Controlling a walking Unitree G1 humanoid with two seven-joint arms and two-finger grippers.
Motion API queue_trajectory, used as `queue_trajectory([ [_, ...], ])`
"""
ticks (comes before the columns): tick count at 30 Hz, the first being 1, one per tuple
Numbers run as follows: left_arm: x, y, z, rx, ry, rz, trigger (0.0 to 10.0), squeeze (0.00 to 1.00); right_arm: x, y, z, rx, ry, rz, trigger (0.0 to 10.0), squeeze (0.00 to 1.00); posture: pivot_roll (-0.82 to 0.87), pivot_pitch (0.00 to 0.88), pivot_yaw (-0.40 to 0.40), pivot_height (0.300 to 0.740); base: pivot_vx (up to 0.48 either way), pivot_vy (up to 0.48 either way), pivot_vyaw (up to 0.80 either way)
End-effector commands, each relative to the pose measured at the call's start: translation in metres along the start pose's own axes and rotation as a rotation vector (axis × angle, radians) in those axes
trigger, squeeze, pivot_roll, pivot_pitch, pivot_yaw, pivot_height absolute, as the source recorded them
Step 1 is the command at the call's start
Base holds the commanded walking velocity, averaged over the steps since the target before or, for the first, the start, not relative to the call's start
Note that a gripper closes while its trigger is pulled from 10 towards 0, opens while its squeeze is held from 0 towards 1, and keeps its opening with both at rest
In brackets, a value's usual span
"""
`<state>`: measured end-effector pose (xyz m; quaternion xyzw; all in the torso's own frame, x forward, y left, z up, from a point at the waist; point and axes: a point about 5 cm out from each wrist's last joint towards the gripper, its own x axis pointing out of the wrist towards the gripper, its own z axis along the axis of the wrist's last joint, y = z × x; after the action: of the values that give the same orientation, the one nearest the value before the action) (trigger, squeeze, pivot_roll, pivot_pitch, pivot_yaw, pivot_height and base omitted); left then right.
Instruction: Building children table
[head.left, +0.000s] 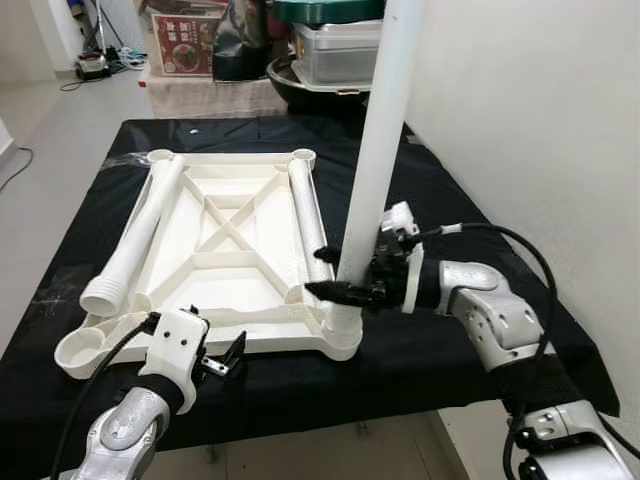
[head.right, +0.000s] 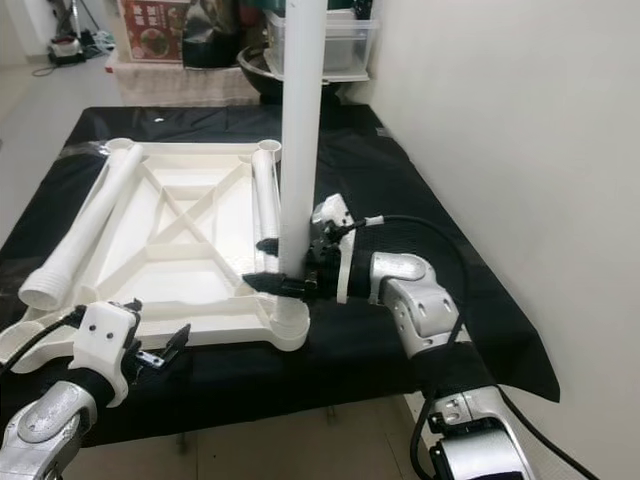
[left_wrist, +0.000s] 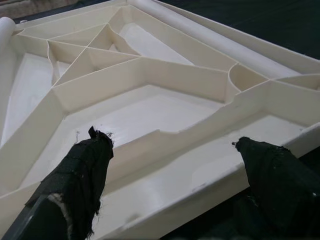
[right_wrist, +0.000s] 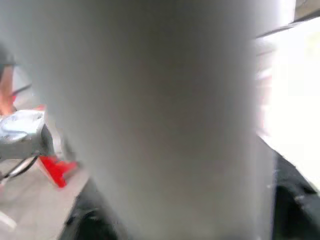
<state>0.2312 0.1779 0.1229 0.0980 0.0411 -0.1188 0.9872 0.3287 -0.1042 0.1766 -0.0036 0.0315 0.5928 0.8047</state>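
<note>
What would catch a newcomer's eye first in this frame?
The tall white leg standing upright in the near right corner socket of the upturned white tabletop, with the right pincer clamped around it low down. The tabletop lies on a black cloth, and two more legs lie flat on it, one along each long side. The left pincer hovers open at the tabletop's near edge.

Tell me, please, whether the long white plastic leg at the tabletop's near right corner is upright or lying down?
Upright: the long white plastic leg stands in the corner socket, with the right end effector around it.
</note>
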Motion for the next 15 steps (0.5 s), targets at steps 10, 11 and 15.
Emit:
queue_trajectory([
  [10, -0.002, -0.003, -0.005, -0.027, 0.018, -0.011, 10.0, 0.00, -0.029, -0.031, -0.027, 0.105, 0.062, -1.181, 0.0, 0.00, 0.13, 0.000, -0.099, 0.740, 0.000, 0.000, 0.00],
  [11, -0.002, -0.003, -0.005, -0.027, 0.018, -0.011, 10.0, 0.00, -0.024, -0.025, -0.026, 0.106, 0.054, -1.173, 0.0, 0.00, 0.13, 0.000, -0.099, 0.740, 0.000, 0.000, 0.00],
  [15, -0.001, -0.004, -0.006, -0.024, 0.022, -0.014, 10.0, 0.00, -0.004, -0.012, -0.023, 0.150, 0.036, -1.107, 3.9, 0.00, 0.14, 0.000, -0.097, 0.740, 0.000, 0.000, 0.00],
])
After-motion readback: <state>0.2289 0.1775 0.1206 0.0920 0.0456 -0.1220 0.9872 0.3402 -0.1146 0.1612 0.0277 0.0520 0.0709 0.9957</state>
